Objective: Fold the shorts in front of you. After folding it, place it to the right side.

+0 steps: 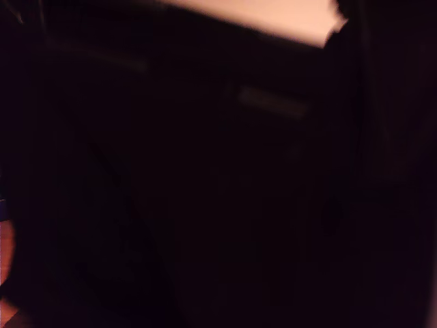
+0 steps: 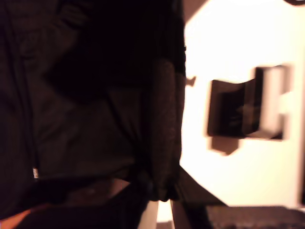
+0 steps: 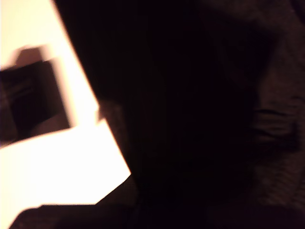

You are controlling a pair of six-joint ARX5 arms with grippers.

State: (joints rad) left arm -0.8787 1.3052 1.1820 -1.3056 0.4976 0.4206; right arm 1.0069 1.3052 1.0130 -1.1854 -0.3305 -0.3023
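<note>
All three views are largely filled by the shorts, draped close against both cameras mid-fold, so you cannot tell either gripper's jaw state; confirm a hold before you carry the cloth over.

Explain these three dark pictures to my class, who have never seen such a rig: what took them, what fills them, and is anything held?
They come from a machine with two arms for folding clothes. One camera stands off the arms; the other two ride on the grippers. In the exterior view, black soft-fabric shorts fill almost the whole picture, leaving only a pale strip of surface at the top. The first wrist view shows the same shorts with a long black drawstring, beside the bright surface, where a blurred dark blocky thing shows. The second wrist view is much alike. No gripper shows clearly, so I cannot say whether anything is held.
</note>
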